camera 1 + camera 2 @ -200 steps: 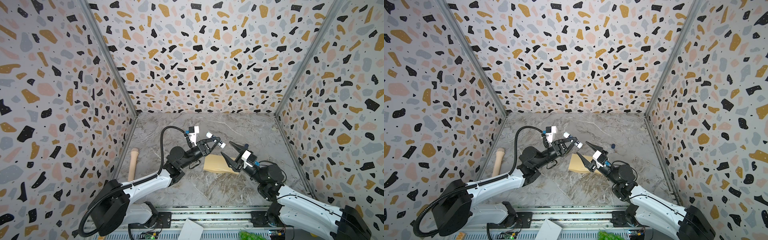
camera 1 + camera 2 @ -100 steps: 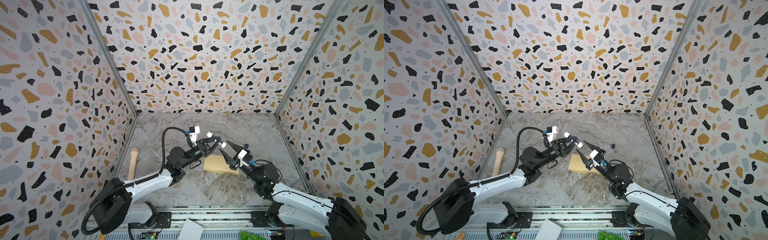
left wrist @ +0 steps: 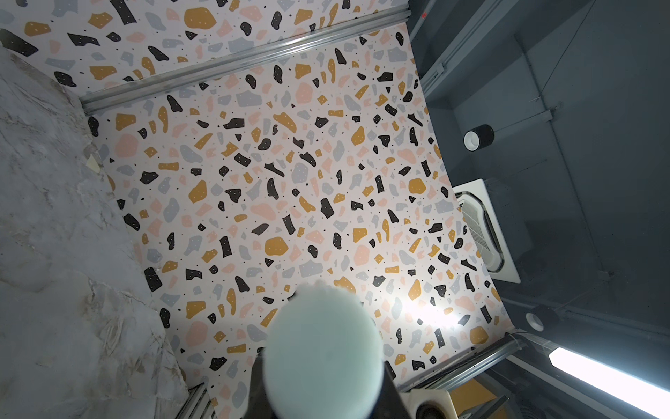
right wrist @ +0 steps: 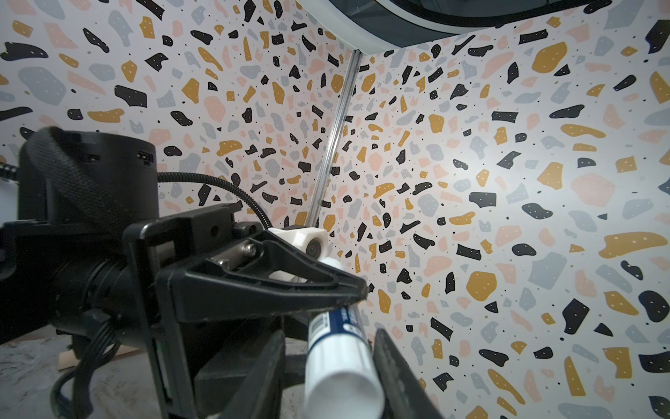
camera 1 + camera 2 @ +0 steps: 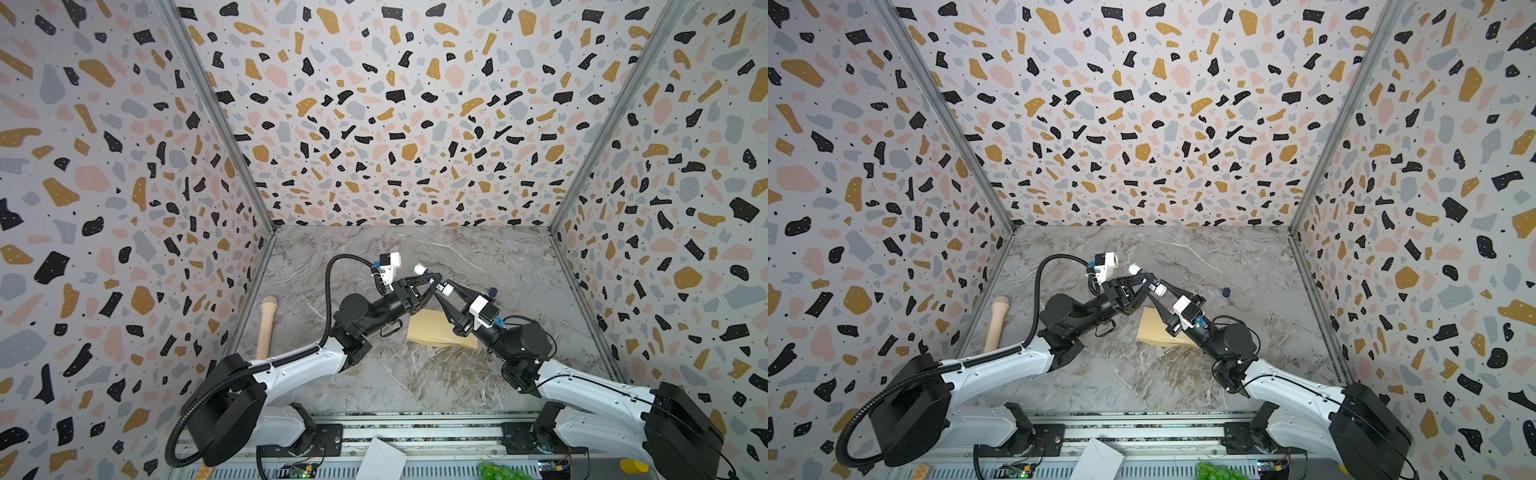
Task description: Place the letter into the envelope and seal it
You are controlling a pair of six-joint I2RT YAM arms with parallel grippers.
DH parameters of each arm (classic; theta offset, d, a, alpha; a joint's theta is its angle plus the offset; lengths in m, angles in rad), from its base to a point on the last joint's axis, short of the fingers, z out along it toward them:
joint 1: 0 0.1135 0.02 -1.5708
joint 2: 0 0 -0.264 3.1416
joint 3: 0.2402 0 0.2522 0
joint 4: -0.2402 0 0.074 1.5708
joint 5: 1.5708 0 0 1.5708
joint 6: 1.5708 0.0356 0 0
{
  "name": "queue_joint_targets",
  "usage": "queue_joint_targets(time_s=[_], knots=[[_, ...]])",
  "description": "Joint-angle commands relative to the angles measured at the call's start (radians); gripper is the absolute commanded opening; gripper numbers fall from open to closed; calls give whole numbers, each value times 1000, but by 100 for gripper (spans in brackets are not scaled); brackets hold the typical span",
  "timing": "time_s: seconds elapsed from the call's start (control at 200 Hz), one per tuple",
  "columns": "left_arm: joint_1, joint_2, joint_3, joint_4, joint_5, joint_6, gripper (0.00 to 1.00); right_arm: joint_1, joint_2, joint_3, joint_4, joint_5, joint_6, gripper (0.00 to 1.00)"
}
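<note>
One tan envelope [image 5: 428, 332], one glue stick [image 4: 340, 362], one wooden handle [image 5: 266, 328], one small dark cap [image 5: 493, 292], two robot arms [image 5: 299, 365] [image 5: 590, 388].

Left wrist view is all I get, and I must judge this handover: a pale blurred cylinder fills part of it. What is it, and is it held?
Observer: It is a glue stick, white with a blue label, clamped in the left tool.
Operator: Where is the right tool?
Observer: The right tool has its jaws on either side of the stick's free end. I cannot tell whether they touch it.
Operator: And the envelope?
Observer: The envelope lies on the table below both tools, held by neither.
</note>
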Motion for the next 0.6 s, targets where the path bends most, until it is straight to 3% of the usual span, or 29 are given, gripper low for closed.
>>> queue_joint_targets(time_s=[0.0, 0.38, 0.596], knots=[[2, 0, 6, 87, 18, -7, 0, 6, 6, 45, 45, 12, 1, 39], [0, 0, 10, 84, 22, -10, 0, 7, 42, 58, 63, 34, -6, 30], [0, 7, 14, 62, 23, 9, 0, 7, 33, 58, 64, 44, -7, 14]])
